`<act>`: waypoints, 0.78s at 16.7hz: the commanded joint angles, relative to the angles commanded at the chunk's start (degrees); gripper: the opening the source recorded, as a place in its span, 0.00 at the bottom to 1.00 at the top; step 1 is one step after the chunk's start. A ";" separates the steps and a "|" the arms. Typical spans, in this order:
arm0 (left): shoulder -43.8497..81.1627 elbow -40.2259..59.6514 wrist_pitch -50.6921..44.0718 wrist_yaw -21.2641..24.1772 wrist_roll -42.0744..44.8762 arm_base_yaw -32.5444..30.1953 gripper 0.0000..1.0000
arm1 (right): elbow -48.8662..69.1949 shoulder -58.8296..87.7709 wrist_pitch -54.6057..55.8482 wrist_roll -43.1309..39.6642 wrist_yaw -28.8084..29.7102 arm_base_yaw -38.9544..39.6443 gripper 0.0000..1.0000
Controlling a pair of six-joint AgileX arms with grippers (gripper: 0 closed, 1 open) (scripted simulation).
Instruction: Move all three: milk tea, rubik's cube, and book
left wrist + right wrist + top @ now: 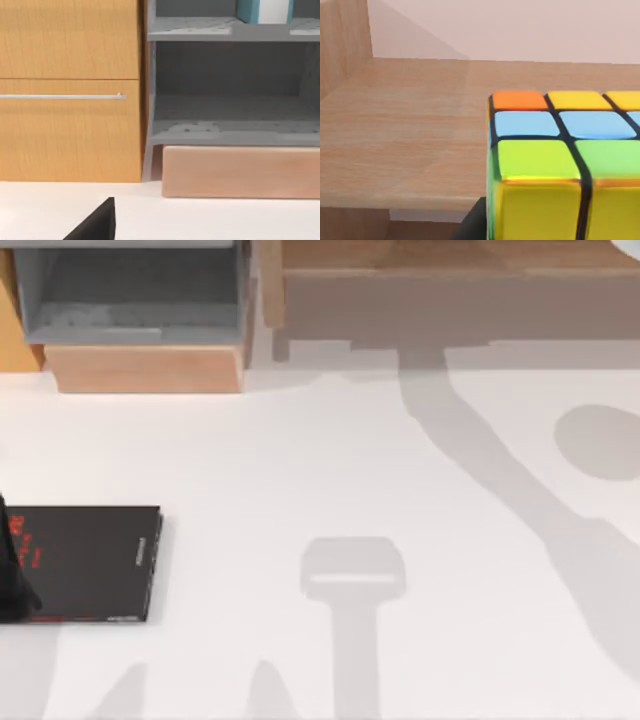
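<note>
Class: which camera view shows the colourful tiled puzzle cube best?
The right wrist view: the black-gridded puzzle cube with yellow, green, blue and orange tiles sits large there, against a wooden surface. The top and left wrist views give no look at it.

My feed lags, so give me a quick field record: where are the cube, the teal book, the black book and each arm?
rubik's cube: close before the right wrist camera, over a wooden shelf surface
book: teal, upright on upper grey shelf
black book: flat on white table, left side
left arm: dark part at the table's left edge, overlapping the black book
milk tea: cannot tell
</note>
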 joint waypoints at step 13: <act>0.00 0.00 0.00 0.00 0.00 0.00 1.00 | 9.87 6.24 -0.82 1.35 -2.16 -1.20 0.00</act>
